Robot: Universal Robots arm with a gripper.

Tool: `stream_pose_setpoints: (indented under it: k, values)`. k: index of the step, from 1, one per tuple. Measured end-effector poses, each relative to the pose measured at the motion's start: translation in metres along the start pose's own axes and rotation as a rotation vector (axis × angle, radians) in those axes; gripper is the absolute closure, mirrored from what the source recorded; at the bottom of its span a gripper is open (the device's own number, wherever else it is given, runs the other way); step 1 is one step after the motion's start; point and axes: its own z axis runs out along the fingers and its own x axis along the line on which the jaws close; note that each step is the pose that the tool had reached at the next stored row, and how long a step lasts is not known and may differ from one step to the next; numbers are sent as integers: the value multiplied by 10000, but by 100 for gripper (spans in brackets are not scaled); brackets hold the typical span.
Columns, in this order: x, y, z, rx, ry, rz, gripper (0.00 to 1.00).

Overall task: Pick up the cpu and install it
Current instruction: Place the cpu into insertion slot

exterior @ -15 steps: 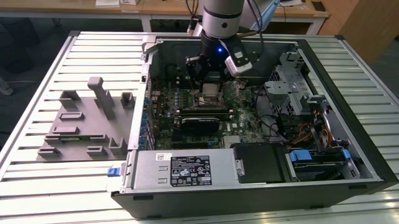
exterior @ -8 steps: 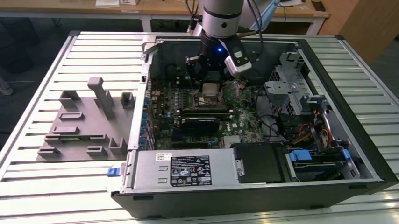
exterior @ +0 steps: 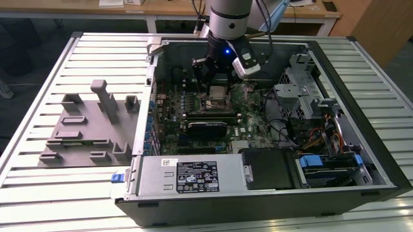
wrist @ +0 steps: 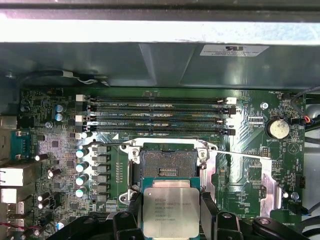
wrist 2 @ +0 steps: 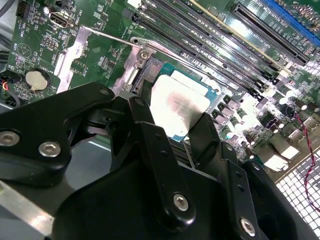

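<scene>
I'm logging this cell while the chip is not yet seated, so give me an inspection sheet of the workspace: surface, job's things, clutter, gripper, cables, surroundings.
Surface: slatted metal table, carrying the open computer case.
Job's things: cpu held above the socket, not seated; the socket is uncovered, with its contacts bare.
Clutter: grey fixture block on the table, at the exterior view's left of the case.
Grippers: gripper shut on the cpu, inside the case over the socket.
Cables: coloured wires bundled in the case at the exterior view's right.
Surroundings: wooden desks behind the table.
</scene>
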Motion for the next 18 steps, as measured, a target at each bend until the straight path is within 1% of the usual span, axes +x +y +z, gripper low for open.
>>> stream_pose_setpoints:
  k: [4,7,18]
  values:
    - [0,0,0,0,0,9,46]
    - [0,1,0,-6,2,235,46]
    - [0,0,0,-39,15,1723,46]
